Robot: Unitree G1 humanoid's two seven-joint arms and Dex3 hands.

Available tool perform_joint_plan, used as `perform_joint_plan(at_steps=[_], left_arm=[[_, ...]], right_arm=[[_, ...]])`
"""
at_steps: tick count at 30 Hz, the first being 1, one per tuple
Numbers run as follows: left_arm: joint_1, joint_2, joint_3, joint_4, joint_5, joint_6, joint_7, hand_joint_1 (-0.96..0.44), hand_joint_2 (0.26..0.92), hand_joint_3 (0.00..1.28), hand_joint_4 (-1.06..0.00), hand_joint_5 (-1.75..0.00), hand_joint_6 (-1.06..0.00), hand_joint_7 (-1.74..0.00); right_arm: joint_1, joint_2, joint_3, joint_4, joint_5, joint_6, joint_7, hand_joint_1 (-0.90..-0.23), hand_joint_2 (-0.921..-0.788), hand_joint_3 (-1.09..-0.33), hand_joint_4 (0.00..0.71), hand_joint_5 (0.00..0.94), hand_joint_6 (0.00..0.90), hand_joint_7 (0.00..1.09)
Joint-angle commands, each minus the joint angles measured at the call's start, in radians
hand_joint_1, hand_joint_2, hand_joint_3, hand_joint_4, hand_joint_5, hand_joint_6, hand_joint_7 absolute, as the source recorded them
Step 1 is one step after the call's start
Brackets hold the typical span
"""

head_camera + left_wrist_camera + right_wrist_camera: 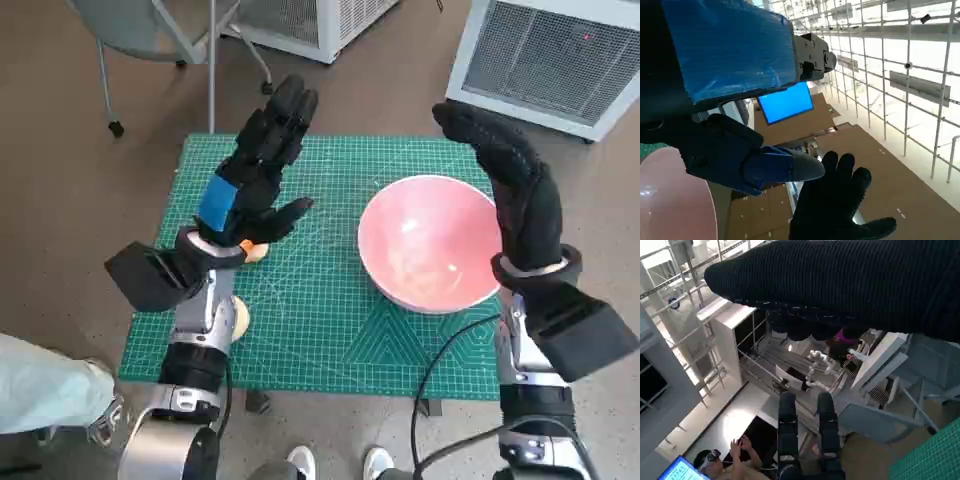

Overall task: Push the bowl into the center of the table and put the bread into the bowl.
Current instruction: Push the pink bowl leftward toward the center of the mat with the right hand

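Counts: you've got one bowl [430, 243], one bread [254, 250], one table [320, 330] with a green cutting mat on it, two hands.
Bowl: pink, sits on the table's right side, just off middle, mouth up; round, so no long axis to give you.
Bread: only a small orange-tan bit shows, poking out under the left hand [255, 185] near the table's left edge; too hidden for you to read which way it points or its long axis.
Second pale round thing [240, 317]: peeks from behind the left forearm at the table's left edge; you cannot tell what it is.
Left hand: fingers stretched toward the far edge of the table, thumb out to the side, nothing gripped; whether its heel touches the bread you cannot tell.
Right hand [520, 190]: gloved, fingers close together, raised beside the bowl's right rim, holding nothing; contact with the rim unclear.
Head view only: the whole table, bread, both forearms, a chair leg and white units on the floor, shoes at the near edge.
Left wrist view: bowl rim at one corner, the gloved right hand, a blue screen, ceiling grid.
Right wrist view only: left hand's fingers, a person by a blue screen, a corner of the green mat.
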Motion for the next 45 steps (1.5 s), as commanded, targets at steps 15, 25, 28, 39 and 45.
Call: perform_joint_plan(at_steps=[15, 25, 28, 39, 45], left_arm=[[0.029, 0.003, -0.008, -0.033, 0.036, -0.048, 0.042, -0.63, 0.921, 0.30, 0.00, 0.00, -0.12, -0.06], [0.038, 0.003, -0.007, -0.026, 0.035, -0.056, 0.040, -0.65, 0.921, 0.30, 0.00, 0.00, -0.12, -0.06], [0.043, 0.002, -0.007, -0.025, 0.033, -0.057, 0.037, -0.65, 0.921, 0.30, 0.00, 0.00, -0.13, -0.06], [0.057, 0.003, -0.008, -0.029, 0.027, -0.049, 0.030, -0.64, 0.921, 0.30, 0.00, 0.00, -0.13, -0.06], [0.059, 0.003, -0.008, -0.030, 0.026, -0.048, 0.030, -0.64, 0.921, 0.30, 0.00, 0.00, -0.13, -0.06]], right_arm=[[0.046, 0.010, 0.008, -0.008, 0.000, 0.015, -0.006, -0.731, -0.921, -0.763, 0.113, 0.001, -0.001, 0.41], [0.060, 0.007, 0.006, -0.023, 0.005, 0.027, -0.003, -0.729, -0.921, -0.763, 0.114, 0.001, -0.001, 0.41], [0.066, 0.007, 0.007, -0.029, 0.006, 0.031, -0.003, -0.729, -0.921, -0.762, 0.114, 0.001, -0.001, 0.41], [0.081, 0.012, 0.009, -0.036, 0.002, 0.036, -0.006, -0.735, -0.921, -0.762, 0.111, 0.000, -0.001, 0.41], [0.083, 0.012, 0.008, -0.039, 0.003, 0.038, -0.006, -0.733, -0.921, -0.763, 0.110, 0.000, -0.001, 0.41]])
